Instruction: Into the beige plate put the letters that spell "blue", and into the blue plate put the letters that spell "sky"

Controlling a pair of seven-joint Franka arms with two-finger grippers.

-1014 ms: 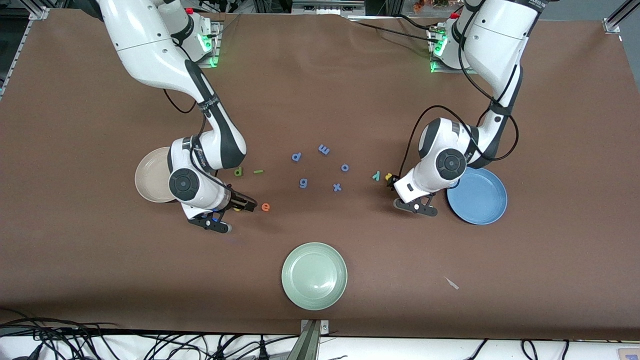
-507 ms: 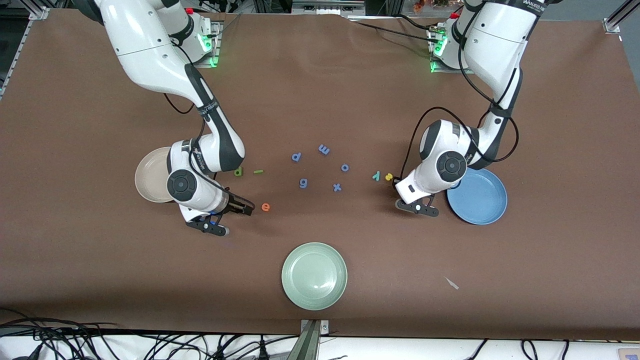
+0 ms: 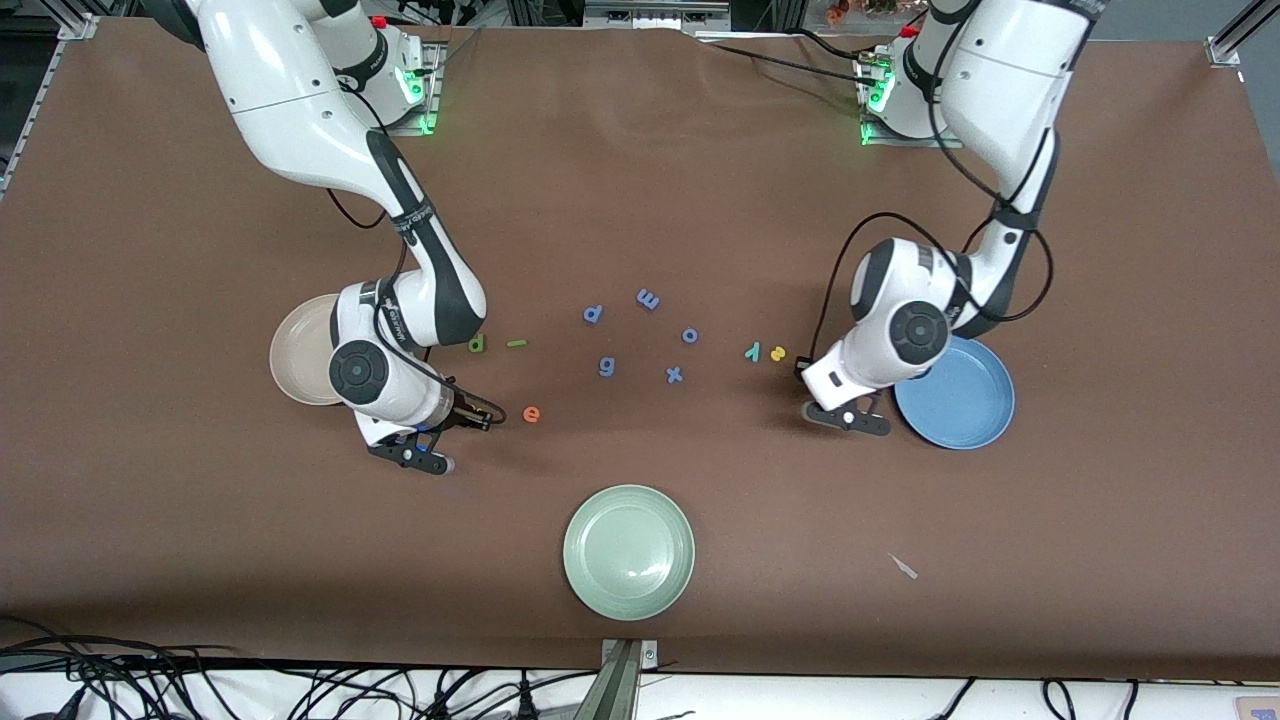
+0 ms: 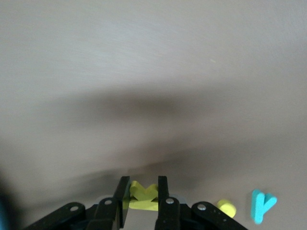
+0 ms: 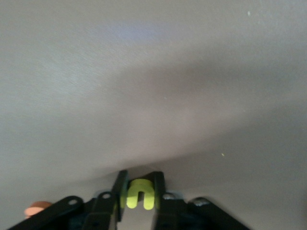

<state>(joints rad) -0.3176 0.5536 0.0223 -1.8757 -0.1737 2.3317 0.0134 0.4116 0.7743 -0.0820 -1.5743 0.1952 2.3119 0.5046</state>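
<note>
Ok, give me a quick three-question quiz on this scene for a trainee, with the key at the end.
1. True or false: the left tool is shut on the yellow k.
2. Which letter does the right tool grip? A) orange e B) yellow u C) green b
3. Fill in: the teal y lies on the table right beside the ____.
Key: 1 true; 2 B; 3 yellow s.
</note>
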